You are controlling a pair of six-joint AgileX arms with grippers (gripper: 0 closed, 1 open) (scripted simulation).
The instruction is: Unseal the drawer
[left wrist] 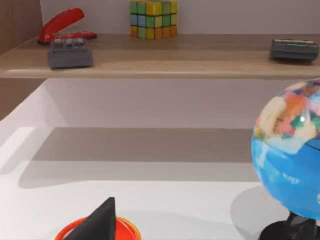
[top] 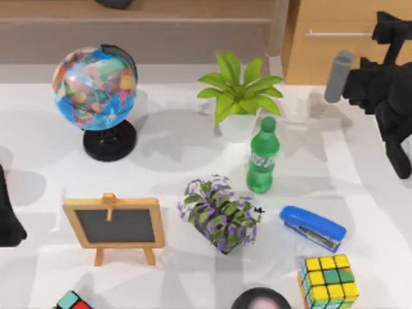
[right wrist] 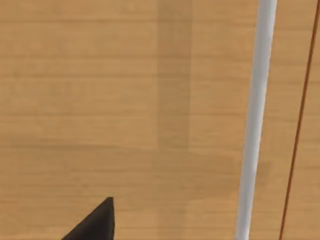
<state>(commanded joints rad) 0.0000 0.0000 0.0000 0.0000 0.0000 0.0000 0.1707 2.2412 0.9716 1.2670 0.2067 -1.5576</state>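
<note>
Where a brand might have sat on the green bottle [top: 262, 158], made out only a pale label band, its print too small to read. Could read no words on the map of the globe [top: 95, 80], far to the left of the bottle and a little behind it. Noted a dark, unmarked writing face on the small blackboard [top: 114, 225], to the bottle's left and nearer the front.

Found the drawer [top: 322, 58] behind the bottle and to its right, at the back edge of the table [top: 360, 180]. Showed as a light tan wooden front with faint grain, flat and plain. Carried a thin silver bar handle [top: 338, 32] running level across its upper part. Seen close in the right wrist view as warm wood [right wrist: 125, 100] crossed by the pale round handle [right wrist: 255, 115], with a fine dark seam just beside it.

Placed the right gripper [top: 386, 29] behind and right of the bottle, up at the drawer front near the handle's right end; could not tell the claw's state. Placed the left gripper [top: 9, 222] far left of the bottle at the table's edge, well apart from the drawer; could not tell its state either
</note>
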